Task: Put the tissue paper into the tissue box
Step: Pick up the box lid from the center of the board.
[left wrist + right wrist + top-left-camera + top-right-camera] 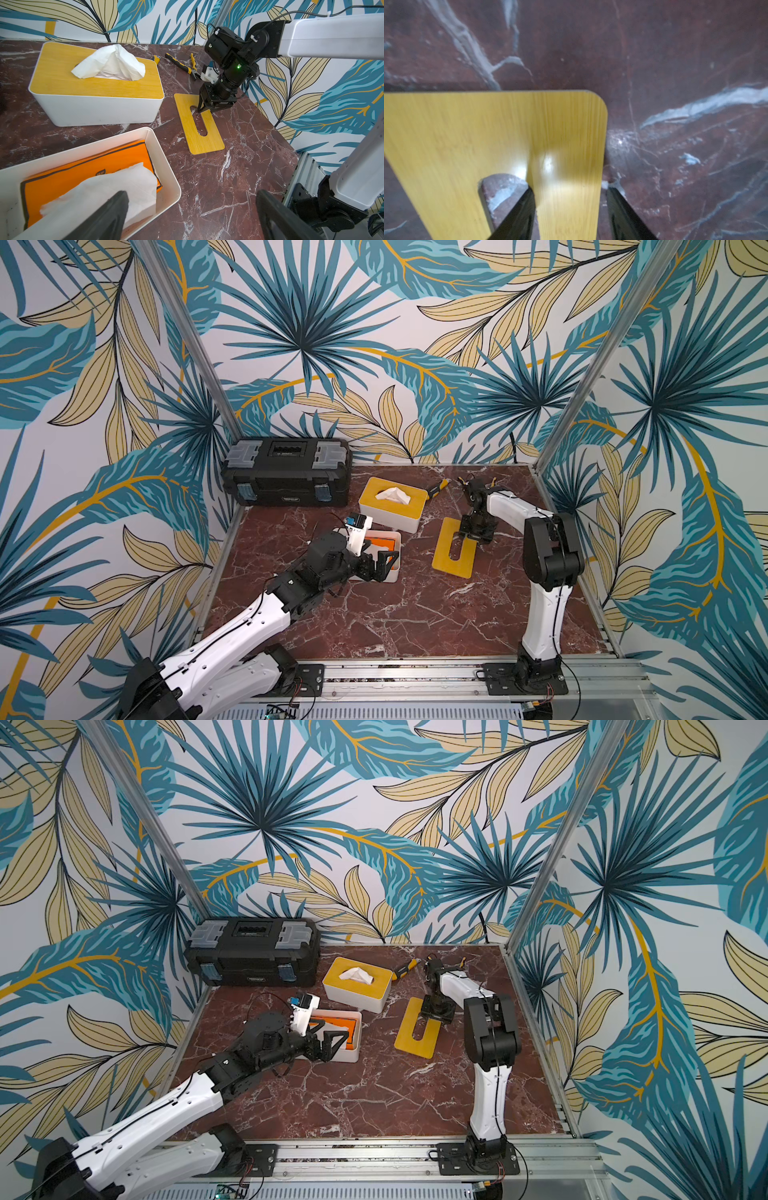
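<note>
The marble worktop (395,614) carries a black toolbox (286,477) in its far left corner. A lidded box (386,518) stands near the middle of the far edge. Toward the left edge, the open tissue box (166,164) holds the orange tissue paper (83,170) pack, with a white sheet loose on top. A yellow lid (442,556) lies flat nearer the right edge. The left gripper (192,194) is spread wide across the tissue box's wall. The right gripper (569,188) straddles one strip of the lid; whether it pinches the strip cannot be told.

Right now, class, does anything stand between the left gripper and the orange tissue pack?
The loose white sheet does. The left gripper hangs open over the tissue pack in the open box. The lid lies apart on the table, at the right gripper.
</note>
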Controlling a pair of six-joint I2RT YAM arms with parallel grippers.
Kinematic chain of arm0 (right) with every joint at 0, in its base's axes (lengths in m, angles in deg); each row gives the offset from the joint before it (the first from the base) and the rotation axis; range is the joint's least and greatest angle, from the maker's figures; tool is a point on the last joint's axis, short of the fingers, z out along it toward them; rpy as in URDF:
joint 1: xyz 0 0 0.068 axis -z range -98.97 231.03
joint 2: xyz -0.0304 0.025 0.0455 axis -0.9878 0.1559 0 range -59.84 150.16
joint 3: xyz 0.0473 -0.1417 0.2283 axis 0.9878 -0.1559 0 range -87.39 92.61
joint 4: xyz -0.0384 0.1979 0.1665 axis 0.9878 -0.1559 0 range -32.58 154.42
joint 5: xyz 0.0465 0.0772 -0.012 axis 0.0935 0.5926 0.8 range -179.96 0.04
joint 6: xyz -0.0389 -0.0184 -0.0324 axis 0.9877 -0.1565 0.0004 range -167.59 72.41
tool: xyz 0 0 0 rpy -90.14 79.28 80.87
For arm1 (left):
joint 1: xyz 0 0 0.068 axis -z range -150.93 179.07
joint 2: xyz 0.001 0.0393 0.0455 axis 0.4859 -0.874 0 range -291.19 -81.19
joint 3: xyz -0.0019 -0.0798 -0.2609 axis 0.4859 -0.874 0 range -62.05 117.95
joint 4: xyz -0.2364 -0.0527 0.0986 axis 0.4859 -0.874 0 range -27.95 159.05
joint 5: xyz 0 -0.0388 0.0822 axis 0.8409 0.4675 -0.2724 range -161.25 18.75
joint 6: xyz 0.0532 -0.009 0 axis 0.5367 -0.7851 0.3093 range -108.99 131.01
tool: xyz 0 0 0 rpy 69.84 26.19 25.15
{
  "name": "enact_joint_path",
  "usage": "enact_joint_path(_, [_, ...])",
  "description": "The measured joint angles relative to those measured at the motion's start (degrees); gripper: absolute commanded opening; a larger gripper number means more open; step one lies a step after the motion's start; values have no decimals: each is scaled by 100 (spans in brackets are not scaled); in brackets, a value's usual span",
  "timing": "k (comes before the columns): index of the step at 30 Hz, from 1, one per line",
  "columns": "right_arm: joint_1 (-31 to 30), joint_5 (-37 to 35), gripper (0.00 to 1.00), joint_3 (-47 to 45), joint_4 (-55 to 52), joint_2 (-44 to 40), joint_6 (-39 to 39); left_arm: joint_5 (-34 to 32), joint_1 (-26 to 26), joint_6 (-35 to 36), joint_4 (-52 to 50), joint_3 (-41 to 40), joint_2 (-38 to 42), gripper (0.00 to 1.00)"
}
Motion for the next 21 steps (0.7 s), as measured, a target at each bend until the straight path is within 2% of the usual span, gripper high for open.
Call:
enact_joint_path(5, [2, 105, 59, -542, 140, -387, -153, 2, -4, -2, 2, -2, -4, 100])
enact_joint_path(14, [-31, 127, 49, -820, 350, -492, -444, 26, -4, -4, 9, -9, -37, 100])
enact_joint_path(21, [-308, -94, 44, -1097, 509, -675, -887, 72, -7, -7, 13, -9, -37, 100])
